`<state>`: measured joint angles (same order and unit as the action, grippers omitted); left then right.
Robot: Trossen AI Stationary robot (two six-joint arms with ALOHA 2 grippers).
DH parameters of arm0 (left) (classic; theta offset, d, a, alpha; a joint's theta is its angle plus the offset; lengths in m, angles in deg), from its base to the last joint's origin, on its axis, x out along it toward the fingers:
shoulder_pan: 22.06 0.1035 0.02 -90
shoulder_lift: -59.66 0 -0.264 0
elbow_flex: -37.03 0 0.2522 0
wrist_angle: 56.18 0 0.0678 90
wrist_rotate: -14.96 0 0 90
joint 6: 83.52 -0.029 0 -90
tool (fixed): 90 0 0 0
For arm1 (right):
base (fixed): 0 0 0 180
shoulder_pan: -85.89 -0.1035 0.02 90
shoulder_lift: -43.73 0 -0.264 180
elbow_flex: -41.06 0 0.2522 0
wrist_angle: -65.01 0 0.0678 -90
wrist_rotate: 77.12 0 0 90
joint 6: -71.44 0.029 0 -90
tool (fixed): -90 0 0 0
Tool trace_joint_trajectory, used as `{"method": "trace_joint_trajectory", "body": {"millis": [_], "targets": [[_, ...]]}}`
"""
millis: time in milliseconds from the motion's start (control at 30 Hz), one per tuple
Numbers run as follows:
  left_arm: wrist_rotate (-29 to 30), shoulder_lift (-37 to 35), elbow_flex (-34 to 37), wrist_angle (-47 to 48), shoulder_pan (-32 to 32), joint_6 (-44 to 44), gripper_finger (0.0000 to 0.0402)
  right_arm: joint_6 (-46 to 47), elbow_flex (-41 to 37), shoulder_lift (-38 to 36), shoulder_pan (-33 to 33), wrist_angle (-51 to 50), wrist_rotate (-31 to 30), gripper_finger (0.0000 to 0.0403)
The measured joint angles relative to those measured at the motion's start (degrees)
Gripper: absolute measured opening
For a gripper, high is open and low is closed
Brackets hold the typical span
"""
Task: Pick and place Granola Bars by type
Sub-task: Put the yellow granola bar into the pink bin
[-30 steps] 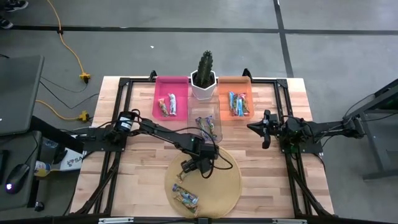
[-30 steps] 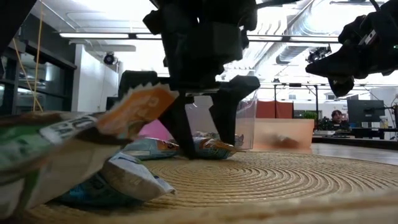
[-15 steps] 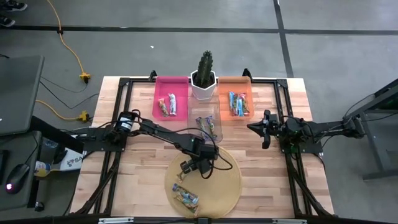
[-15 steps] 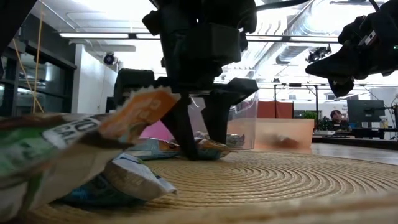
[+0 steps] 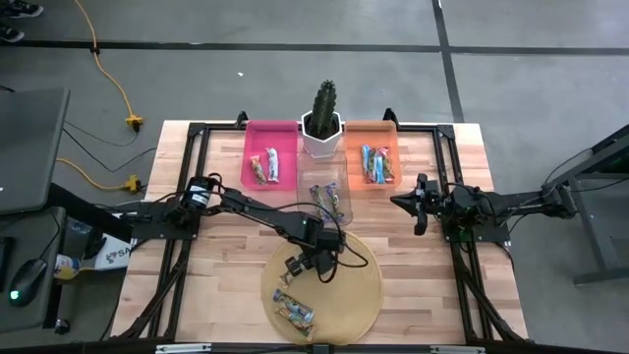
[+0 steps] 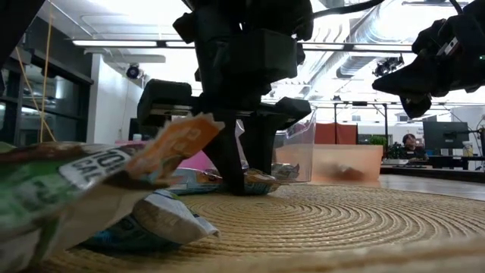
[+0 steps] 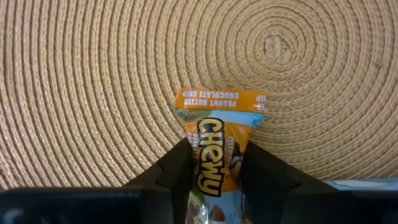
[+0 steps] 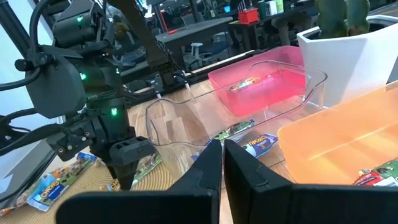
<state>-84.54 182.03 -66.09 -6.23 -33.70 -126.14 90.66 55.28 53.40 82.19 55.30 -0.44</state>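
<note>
The left gripper stands down on the round woven mat, its two dark fingers set either side of a granola bar and pressed to its wrapper — a narrow hold, with the bar's lower end between the jaws and its upper end sticking out beyond the fingertips. The wrapper reads "CHEWY" in yellow letters along its length, and the orange band at the far end reads "PEANUT BUTTER CHOCOLATE CHIP"; the bar lies flat on the mat.

Behind that gripper, toward the table's front edge, a small heap of bars lies on the same mat; at table level the nearest wrappers fill the foreground, their lettering too partial to read.

Beyond the left jaws, past the mat's far rim, sits a clear bin holding a few bars. Farther still stand a pink bin with two bars, a white pot with a cactus, and an orange bin with several blue-and-red bars.

The right gripper waits in the air off to the side of the orange bin — its jaws closed and empty, the bins and the left arm ahead of them.
</note>
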Motion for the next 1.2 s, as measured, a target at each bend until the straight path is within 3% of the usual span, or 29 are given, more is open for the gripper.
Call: {"method": "trace_joint_trajectory", "body": {"millis": [500,800,1200], "targets": [[-0.4,0.1,-11.8,5.9,0.0,10.7,0.0116,0.0,0.0,0.0,0.0,0.0,0.0,0.0000],[-8.2,0.0,-23.0,9.0,0.0,28.5,0.0116,0.0,0.0,0.0,0.0,0.0,0.0,0.0000],[-10.9,0.0,-38.2,8.8,1.5,50.4,0.0116,-0.1,0.0,0.0,0.0,0.0,0.0,0.0000]]}}
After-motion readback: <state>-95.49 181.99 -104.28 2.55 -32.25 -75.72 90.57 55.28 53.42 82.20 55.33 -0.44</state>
